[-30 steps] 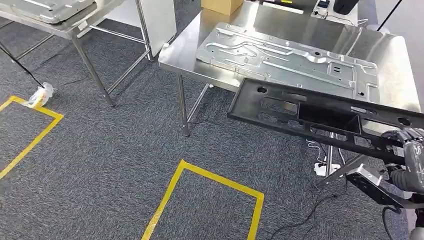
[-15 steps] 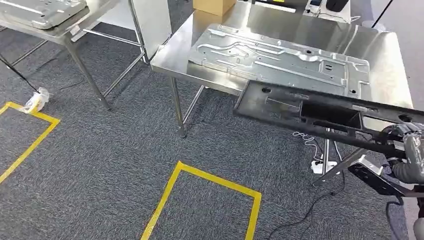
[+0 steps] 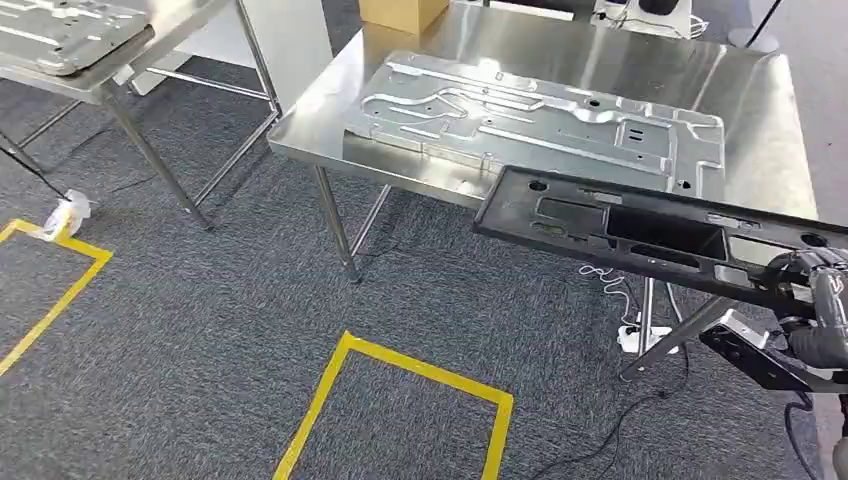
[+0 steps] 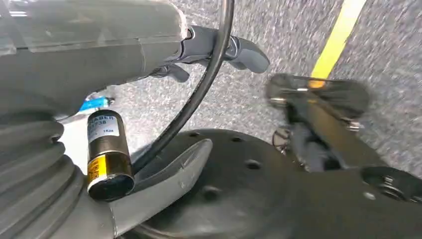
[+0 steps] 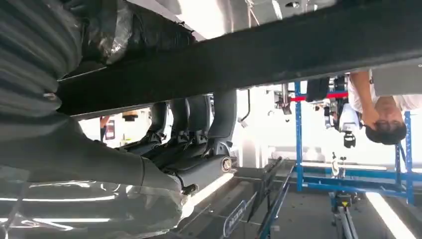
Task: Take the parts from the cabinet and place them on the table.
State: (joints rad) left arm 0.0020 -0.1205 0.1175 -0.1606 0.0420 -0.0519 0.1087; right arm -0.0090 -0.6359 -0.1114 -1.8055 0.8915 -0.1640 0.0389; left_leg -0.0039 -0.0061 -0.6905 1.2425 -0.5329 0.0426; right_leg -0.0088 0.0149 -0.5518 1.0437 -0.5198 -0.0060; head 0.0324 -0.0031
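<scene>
A long black plastic frame (image 3: 640,235) with cut-outs hangs in the air, and my right hand (image 3: 815,290) grips its near end at the right edge of the head view. Its far end reaches the front edge of the steel table (image 3: 770,120), just before the ribbed silver metal panel (image 3: 520,115) lying there. In the right wrist view, the fingers (image 5: 199,144) of my right hand wrap around the edge of the black frame (image 5: 259,55). My left hand (image 4: 164,50) hangs over the carpet with its thumb and fingers apart, holding nothing.
A cardboard box (image 3: 400,12) stands at the table's far edge. A second steel table (image 3: 125,60) at the left carries another metal panel (image 3: 60,25). Yellow tape (image 3: 400,362) marks the carpet. A power strip and cables (image 3: 640,335) lie under the table. A person (image 5: 378,104) stands in the background.
The whole view has shifted: the table and panel now sit slightly further left in the picture. My right hand still holds the black frame, whose far end is nearer the table edge.
</scene>
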